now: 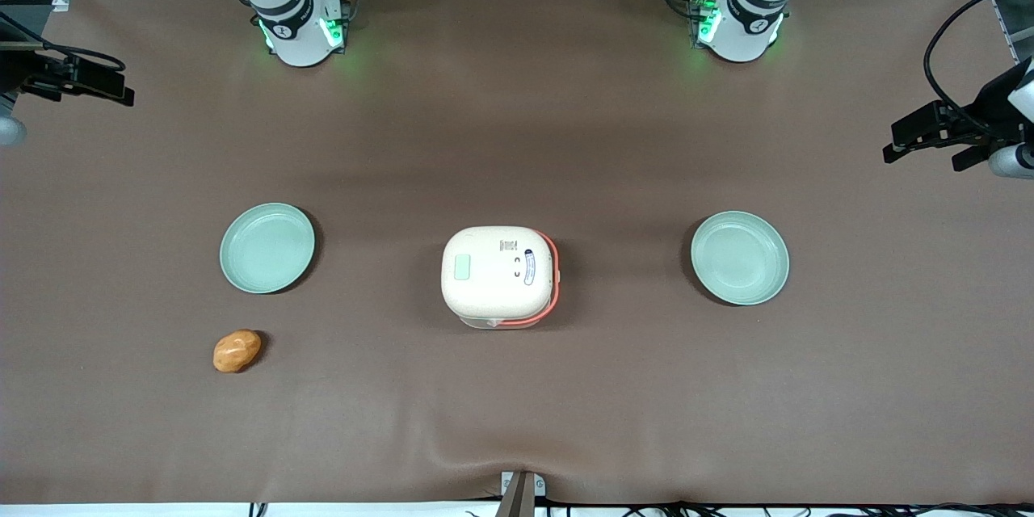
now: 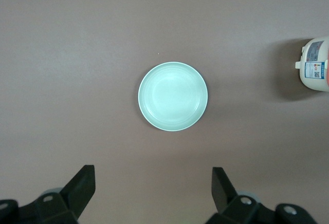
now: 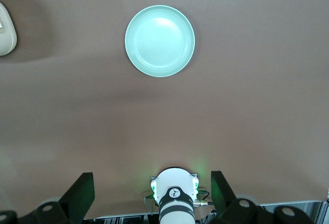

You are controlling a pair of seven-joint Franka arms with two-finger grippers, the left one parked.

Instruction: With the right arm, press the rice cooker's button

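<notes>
The rice cooker [image 1: 498,276] stands at the middle of the table, cream-white with a coral-orange handle band and its lid shut. A pale green square button [image 1: 462,266] sits on the lid, on the side toward the working arm. My right arm's gripper [image 1: 109,89] hangs high over the working arm's end of the table, far from the cooker. In the right wrist view the gripper [image 3: 151,175] is open and empty, its fingers [image 3: 81,193] wide apart. That view shows only the cooker's edge [image 3: 6,31]. The cooker's side also shows in the left wrist view [image 2: 315,64].
A green plate [image 1: 267,248] lies beside the cooker toward the working arm, also seen in the right wrist view [image 3: 160,40]. Another green plate [image 1: 739,258] lies toward the parked arm. An orange-brown lump [image 1: 237,350] lies nearer the front camera than the first plate.
</notes>
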